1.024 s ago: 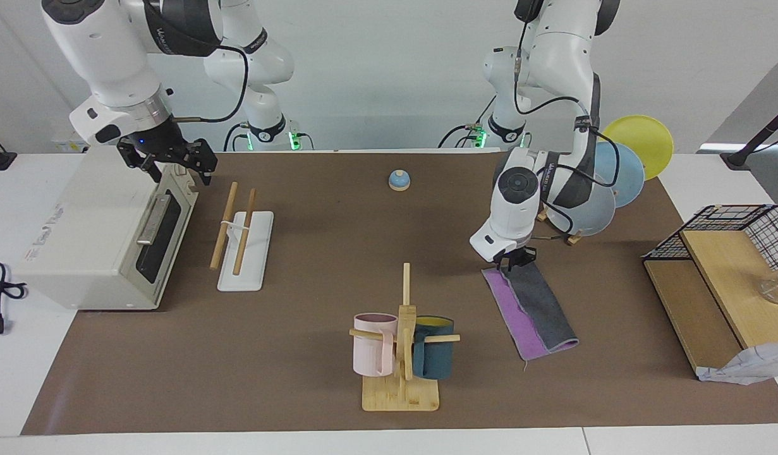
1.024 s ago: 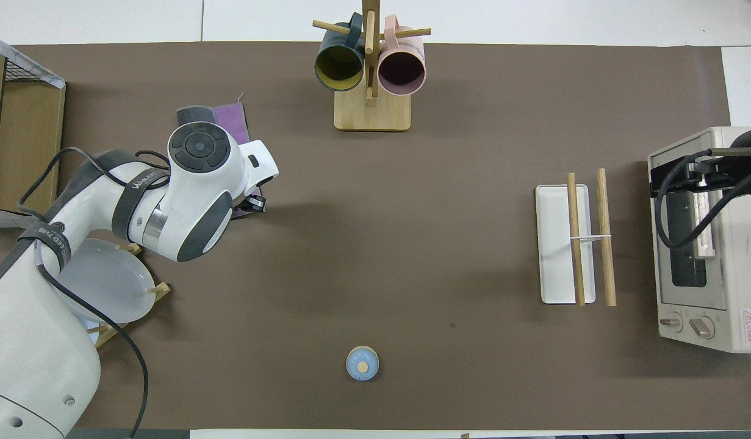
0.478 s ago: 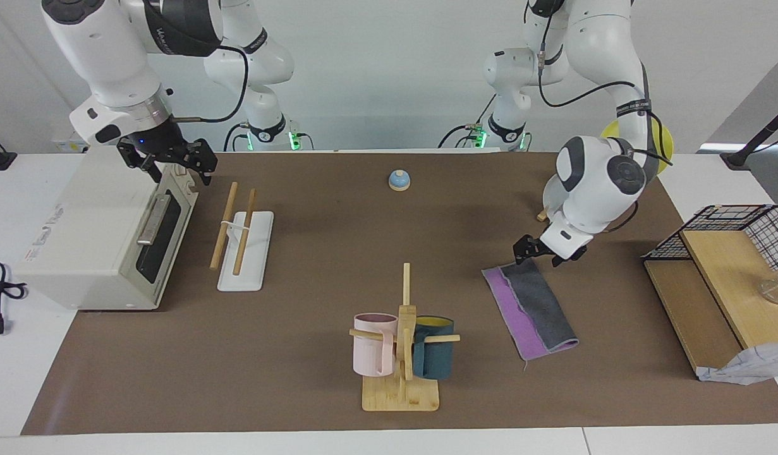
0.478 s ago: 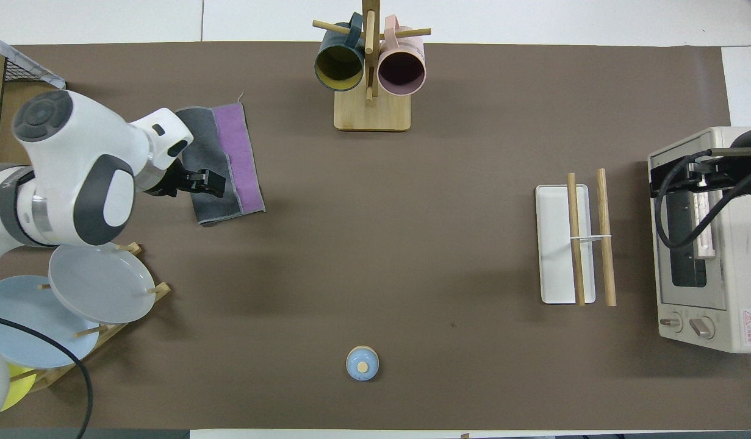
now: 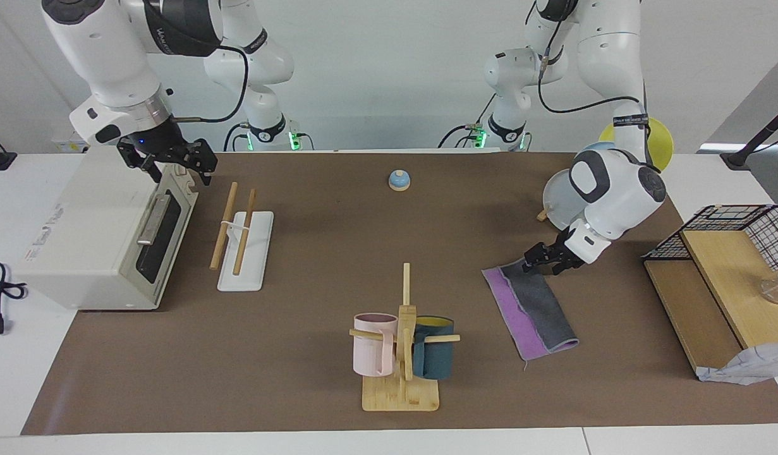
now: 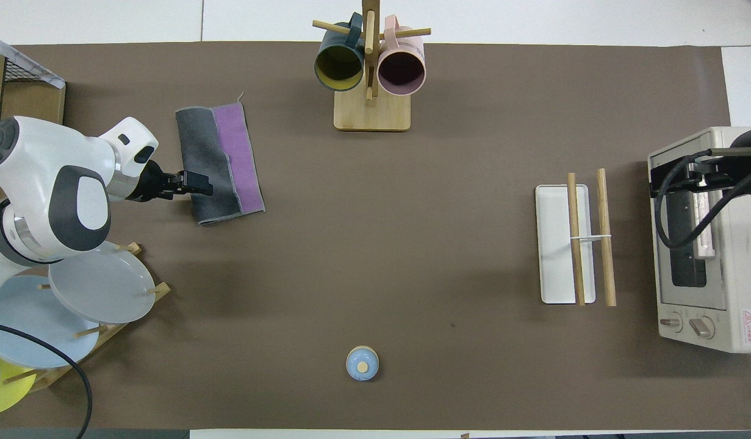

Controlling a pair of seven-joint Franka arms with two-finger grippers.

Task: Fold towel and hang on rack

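Overhead view gives you the clearest read: the towel (image 6: pixel 219 163) lies flat on the brown mat (image 6: pixel 412 274) toward the left arm's end of the table, folded in half lengthwise, its dark grey flap covering part of the purple face. A purple strip shows along the side nearer the mug tree (image 6: pixel 370 67). Your left gripper (image 6: pixel 195 183) reaches steeply down at the grey edge of the cloth — in the facing view its tips (image 5: pixel 535 264) sit low at the towel's corner nearest the robots. Those fingers are wide apart, not pinching the cloth.

The rack (image 6: pixel 573 244) stands well apart from the towel, toward the right arm's end of the table, just beside the toaster oven (image 6: pixel 701 238). Its two wooden rods run parallel above the flat white base.

Your right gripper (image 5: pixel 174 163) waits over the top of the toaster oven — its fingers are spread apart with nothing between them.

A small blue bell (image 6: pixel 362 363) sits nearer to the robots than the mug tree. The plate stand (image 6: pixel 88 292) with its plates is by the left arm.
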